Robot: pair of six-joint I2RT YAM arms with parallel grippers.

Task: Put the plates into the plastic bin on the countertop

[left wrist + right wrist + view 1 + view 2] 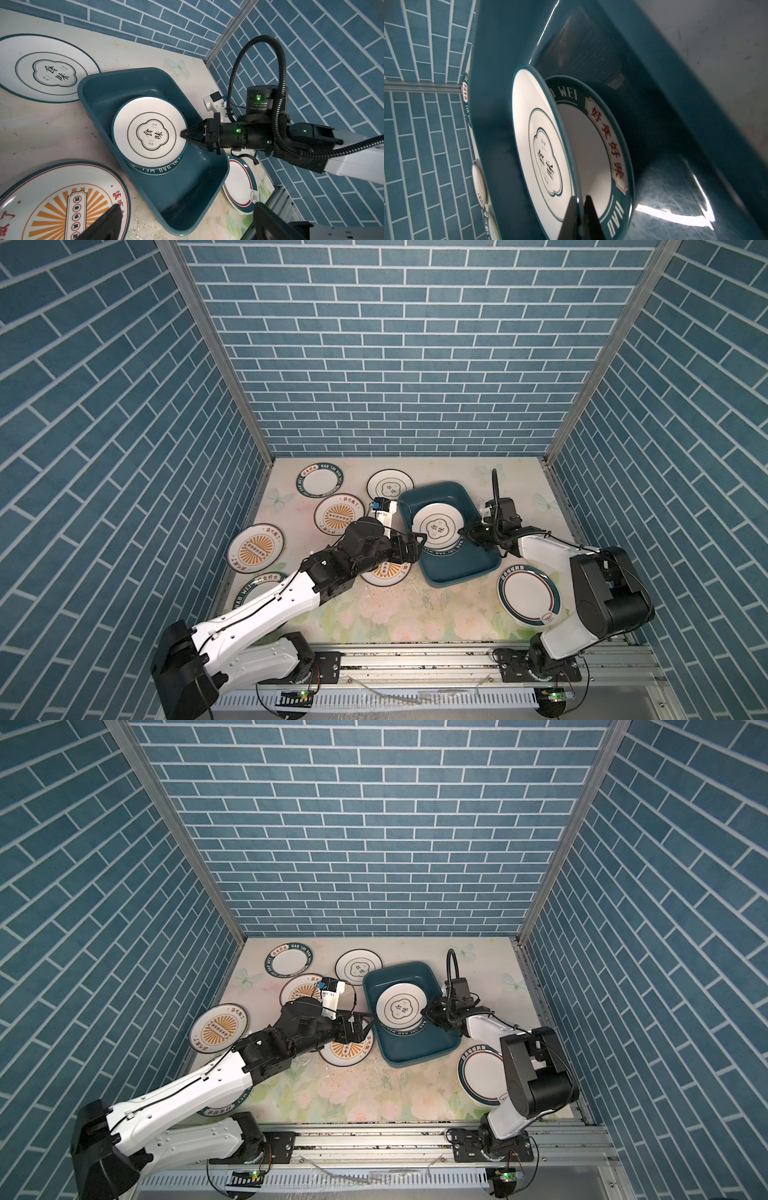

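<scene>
In both top views, the plastic bin sits on the countertop, a bit right of the middle. Two are inside it: a cloud plate on top of a lettered plate. The right gripper pinches the cloud plate's right edge. The left gripper is spread wide and holds nothing, just left of the bin. Seven more plates lie outside it, so I think most of the job is left.

In the left wrist view, the cloud plate in the middle of the frame reads 食味. So does a second cloud plate at the upper left. A motor label on the right arm reads DAMIAO.

In the right wrist view, the right gripper at the bottom is pressed onto the cloud plate's rim. That plate is tilted up off the lettered plate. The lettered rim shows "WEI", "HAO" and red 好食好味.
</scene>
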